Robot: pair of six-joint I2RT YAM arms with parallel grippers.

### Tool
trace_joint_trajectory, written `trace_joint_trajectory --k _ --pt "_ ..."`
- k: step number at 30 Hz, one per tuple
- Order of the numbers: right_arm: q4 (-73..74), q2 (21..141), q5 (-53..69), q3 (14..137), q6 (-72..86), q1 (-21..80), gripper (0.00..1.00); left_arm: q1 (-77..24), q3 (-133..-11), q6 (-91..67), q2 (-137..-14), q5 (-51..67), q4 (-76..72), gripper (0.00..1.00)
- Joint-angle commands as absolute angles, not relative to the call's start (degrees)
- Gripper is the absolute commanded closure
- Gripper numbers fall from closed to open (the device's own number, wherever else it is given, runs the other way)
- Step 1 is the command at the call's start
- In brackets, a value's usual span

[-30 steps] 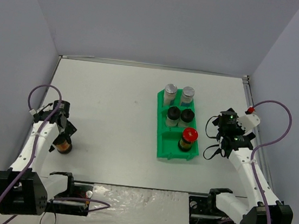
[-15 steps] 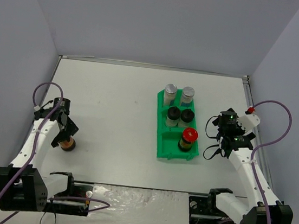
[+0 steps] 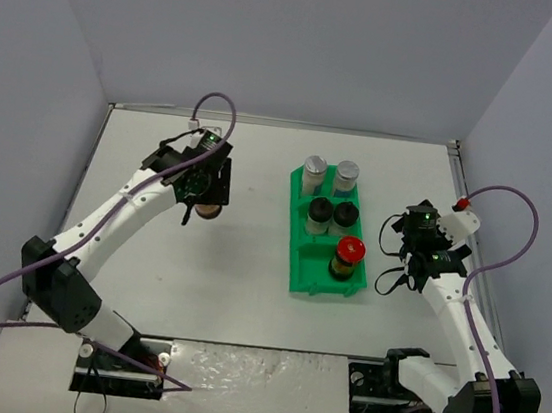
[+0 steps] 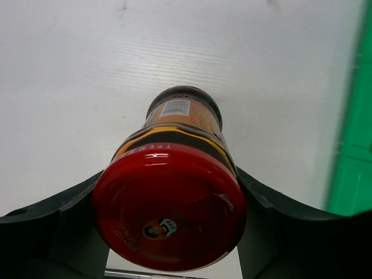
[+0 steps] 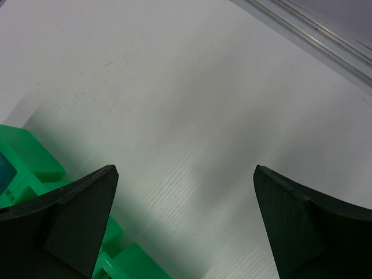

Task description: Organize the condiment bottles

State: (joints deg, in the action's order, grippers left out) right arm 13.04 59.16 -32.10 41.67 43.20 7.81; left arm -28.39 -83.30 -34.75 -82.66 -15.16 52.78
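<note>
1. White tabletop: your green tray sits right of centre, holding five jars.
2. Your left gripper has its jaws clamped on the red-lidded jar, left of the tray and apart from it.
3. Your right gripper stands spread wide with nothing between its fingers, beside the tray's right edge.

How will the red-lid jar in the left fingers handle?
Probably rigid: the red-lid jar shows no squashing between the left fingers. Its smooth round sides could slip or twist there. Tall and narrow, it may tip if set down tilted in the green tray.
</note>
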Motion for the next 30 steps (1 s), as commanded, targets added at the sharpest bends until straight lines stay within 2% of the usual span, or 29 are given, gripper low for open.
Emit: trace_joint_trajectory --k 1,5,7,10,30 --pt "11.3 58.2 -34.6 43.2 42.8 7.6 0.00 -35.3 -91.3 -28.9 -86.5 -14.6 51.8 1.00" --pt "11.4 58.1 -34.9 43.3 42.8 7.6 0.00 -39.5 -94.5 -25.5 -89.5 -13.2 51.5 1.00" --pt "11.6 58.1 -34.8 43.3 43.1 7.6 0.00 -45.6 -98.8 -21.7 -93.7 -13.7 51.0 1.00" --pt "12.0 58.1 -34.7 43.2 43.5 7.6 0.00 -49.3 -103.0 -19.9 -97.5 -13.9 51.8 1.00" --pt "13.9 56.7 -36.4 43.7 43.9 7.5 0.00 -60.1 -117.9 -14.7 -111.5 -6.4 50.3 1.00"
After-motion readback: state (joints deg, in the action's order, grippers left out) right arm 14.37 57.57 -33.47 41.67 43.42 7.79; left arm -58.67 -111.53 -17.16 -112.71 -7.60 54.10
